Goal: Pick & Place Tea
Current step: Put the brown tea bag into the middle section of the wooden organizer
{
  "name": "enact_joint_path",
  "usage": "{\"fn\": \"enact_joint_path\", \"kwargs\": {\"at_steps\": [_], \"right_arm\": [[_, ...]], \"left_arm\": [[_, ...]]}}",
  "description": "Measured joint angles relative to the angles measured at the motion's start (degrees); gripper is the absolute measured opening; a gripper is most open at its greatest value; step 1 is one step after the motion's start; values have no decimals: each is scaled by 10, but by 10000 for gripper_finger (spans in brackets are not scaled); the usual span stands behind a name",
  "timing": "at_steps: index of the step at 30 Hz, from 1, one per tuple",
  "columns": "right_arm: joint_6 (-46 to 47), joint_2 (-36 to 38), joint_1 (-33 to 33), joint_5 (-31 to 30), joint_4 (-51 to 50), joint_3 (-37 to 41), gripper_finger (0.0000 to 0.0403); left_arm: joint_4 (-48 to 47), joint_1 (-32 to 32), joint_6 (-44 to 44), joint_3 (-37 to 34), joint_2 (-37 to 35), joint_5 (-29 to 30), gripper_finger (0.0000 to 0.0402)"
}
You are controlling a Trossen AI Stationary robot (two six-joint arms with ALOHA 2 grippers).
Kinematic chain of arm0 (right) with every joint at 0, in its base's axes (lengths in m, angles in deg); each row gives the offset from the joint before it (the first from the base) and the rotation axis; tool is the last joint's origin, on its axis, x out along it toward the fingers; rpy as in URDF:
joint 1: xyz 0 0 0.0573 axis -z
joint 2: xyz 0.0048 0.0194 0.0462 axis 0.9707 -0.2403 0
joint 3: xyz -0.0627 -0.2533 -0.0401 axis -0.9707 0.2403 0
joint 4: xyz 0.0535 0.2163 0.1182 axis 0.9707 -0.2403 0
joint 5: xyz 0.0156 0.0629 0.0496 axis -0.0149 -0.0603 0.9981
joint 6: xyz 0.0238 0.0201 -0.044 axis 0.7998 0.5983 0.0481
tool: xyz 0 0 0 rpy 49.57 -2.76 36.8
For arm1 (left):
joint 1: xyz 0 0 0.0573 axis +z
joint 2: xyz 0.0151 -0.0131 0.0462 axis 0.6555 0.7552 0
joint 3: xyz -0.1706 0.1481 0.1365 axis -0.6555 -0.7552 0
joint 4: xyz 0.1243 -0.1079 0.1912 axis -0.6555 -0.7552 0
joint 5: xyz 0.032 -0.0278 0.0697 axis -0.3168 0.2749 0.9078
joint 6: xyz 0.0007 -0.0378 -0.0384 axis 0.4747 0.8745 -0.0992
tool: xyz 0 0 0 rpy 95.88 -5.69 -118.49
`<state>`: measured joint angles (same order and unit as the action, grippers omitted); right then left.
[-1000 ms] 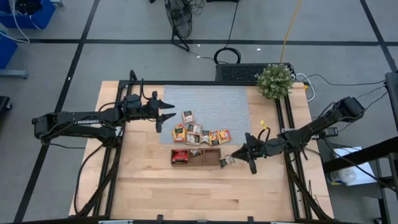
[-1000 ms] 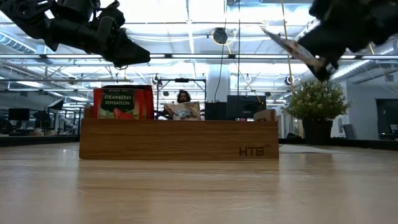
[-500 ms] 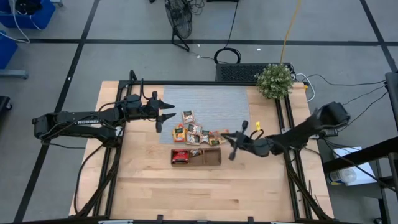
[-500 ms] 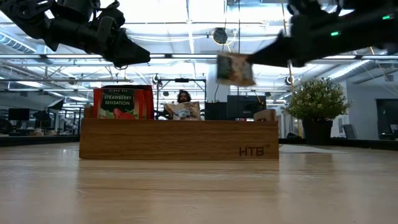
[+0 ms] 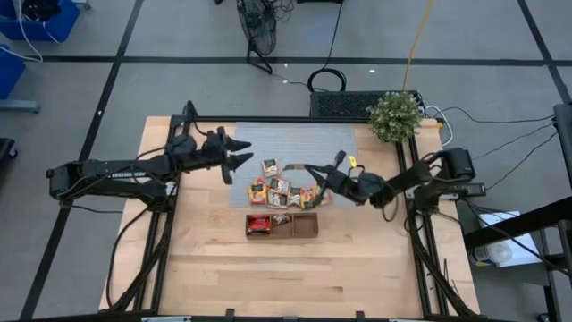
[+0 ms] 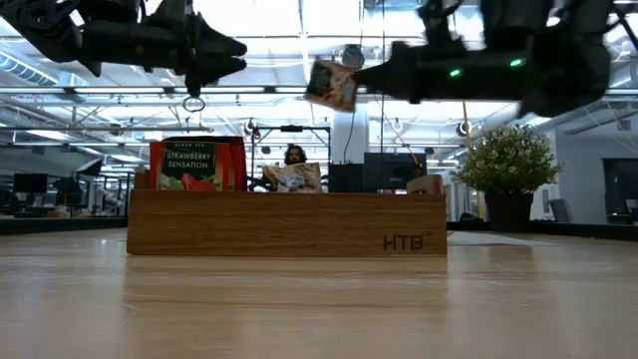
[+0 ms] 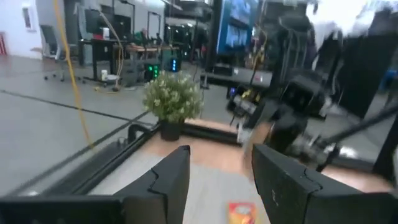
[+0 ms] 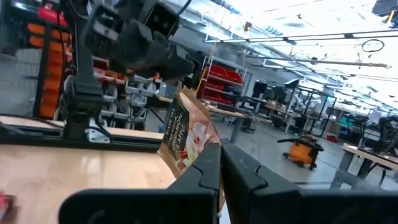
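Observation:
The tea packets are small flat squares. Several red, orange and pale ones lie in a pile [image 5: 288, 190] on the near part of the grey mat. Red ones stand in the left compartment [image 5: 258, 224] of the wooden tray [image 5: 304, 226], and one shows in the low view [image 6: 196, 166]. My right gripper [image 5: 311, 171] hovers over the pile's far side, shut on one pale packet [image 6: 332, 85]. My left gripper [image 5: 241, 152] hangs open above the mat, left of the pile, its fingers [image 7: 168, 180] pointing toward the right arm. My right gripper pinches the pale packet between its two fingers [image 8: 205, 165] at the packet's lower edge [image 8: 194, 158]. The fingers reach level from the table's right side. The packet is lifted clear above the table and stands tilted beyond the fingertips.
A potted plant [image 5: 394, 114] stands at the far right corner of the table. The grey mat [image 5: 304, 148] covers the far middle. Bare wood [image 5: 295, 273] lies near the tray. Black frame rails [image 5: 413, 179] run along both sides. A person sits far behind the table [image 6: 293, 156].
My right gripper, carrying the packet, has swung from beside the tray's right end toward the far left, rising over the pile, and has turned level. The packet has come with it, lifted clear. My left gripper has shifted slightly toward the far edge.

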<state>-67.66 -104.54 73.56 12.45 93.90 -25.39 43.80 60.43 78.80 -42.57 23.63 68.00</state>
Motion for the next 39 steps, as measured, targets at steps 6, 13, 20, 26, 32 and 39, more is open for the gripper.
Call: {"fn": "enact_joint_path", "kwargs": {"at_steps": [6, 13, 20, 26, 32, 39], "right_arm": [[-1, -38, 33, 61, -55, -66, 0], [-10, -54, 37, 76, -55, -93, 0], [-3, -54, 37, 77, -56, -93, 0], [-3, -54, 37, 77, -60, -93, 0], [-3, -54, 36, 77, -68, -92, 0], [-2, -54, 28, 76, -92, -92, 0]], "left_arm": [[60, -44, 30, 0, 84, 2, 175], [157, -90, -35, 11, 187, 4, 175], [157, -102, -60, 46, 233, 9, 175], [136, -101, -87, 64, 247, 18, 171], [129, -101, -116, 64, 247, 32, 67], [-2, -102, -170, 71, 195, 94, 6]]}}
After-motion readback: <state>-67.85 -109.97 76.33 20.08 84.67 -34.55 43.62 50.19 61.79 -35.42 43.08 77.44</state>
